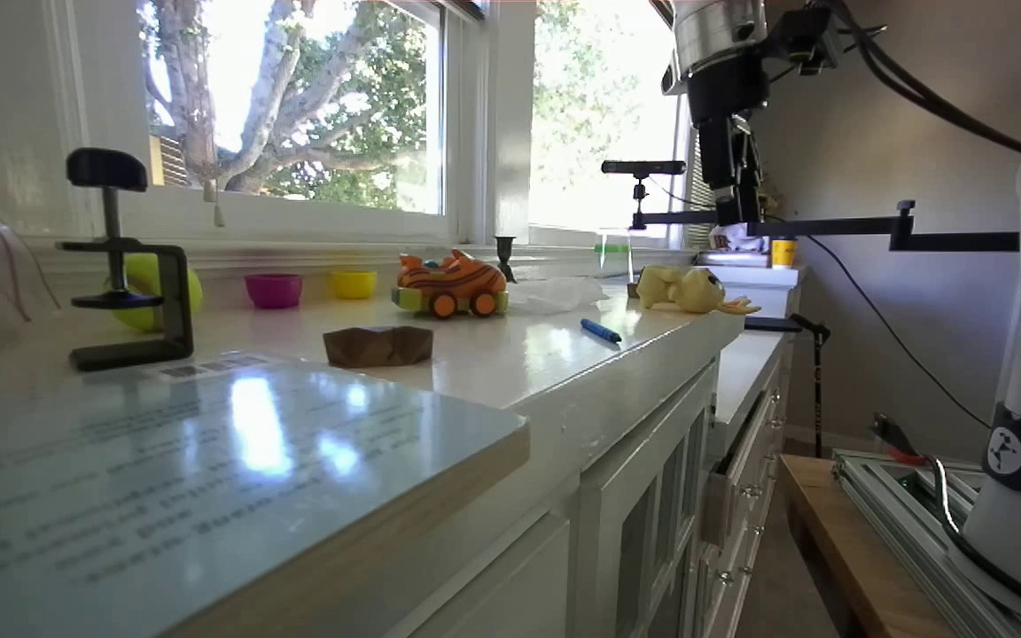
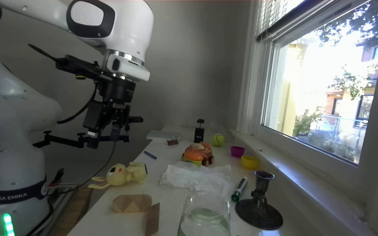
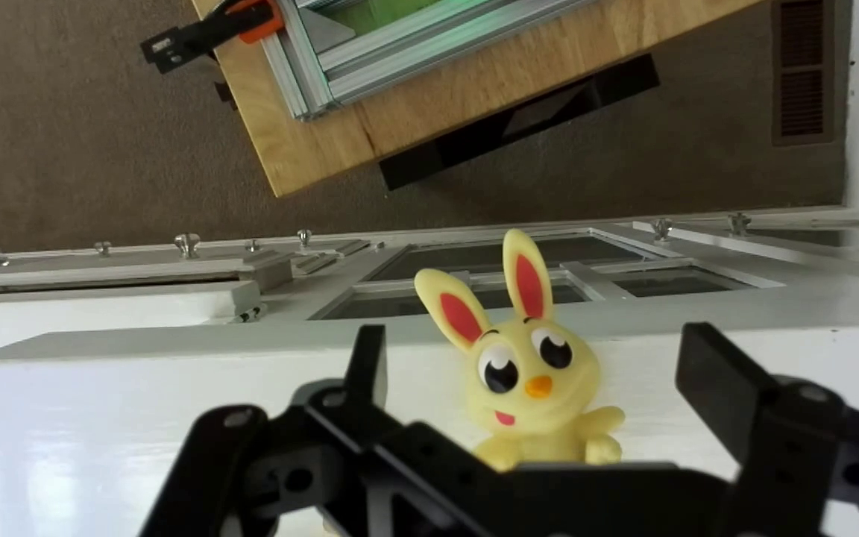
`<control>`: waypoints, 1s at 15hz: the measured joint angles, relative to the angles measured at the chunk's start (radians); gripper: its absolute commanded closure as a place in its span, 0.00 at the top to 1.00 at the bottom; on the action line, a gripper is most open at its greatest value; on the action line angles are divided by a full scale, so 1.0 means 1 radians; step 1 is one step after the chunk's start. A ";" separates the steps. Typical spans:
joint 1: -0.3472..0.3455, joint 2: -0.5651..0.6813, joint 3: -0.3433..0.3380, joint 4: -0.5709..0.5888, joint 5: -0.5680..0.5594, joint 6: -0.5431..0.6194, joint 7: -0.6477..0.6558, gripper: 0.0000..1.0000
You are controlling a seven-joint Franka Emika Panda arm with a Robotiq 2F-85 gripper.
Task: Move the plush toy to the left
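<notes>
Black two-finger gripper spread wide, fingers well apart, hanging in the air. Pale yellow bunny toy w/ long red-lined ears lies face up on the glossy white counter, right at the front edge — ears poke out past it. In wrist view the bunny's head shows btwn the fingertips; in both exterior views the gripper is up above the toy, apart from it.

Also on the counter: blue crayon-like stick nr the front edge, orange dark-striped toy car, and just beside the car a crumpled whitish sheet, mat'l unclear. Nr the window, round magenta cup & round yellow cup side by side. In an exterior view: faceted tan cardboard-like piece nr the bunny, clear glass jar, green-and-white marker, & upright dark metal candleholder on the window side.
</notes>
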 measured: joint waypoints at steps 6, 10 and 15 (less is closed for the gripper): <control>0.000 0.001 0.000 -0.059 -0.016 0.149 -0.006 1.00; 0.000 0.007 -0.001 -0.107 -0.017 0.241 -0.016 1.00; 0.005 0.037 -0.037 -0.107 -0.015 0.360 -0.108 1.00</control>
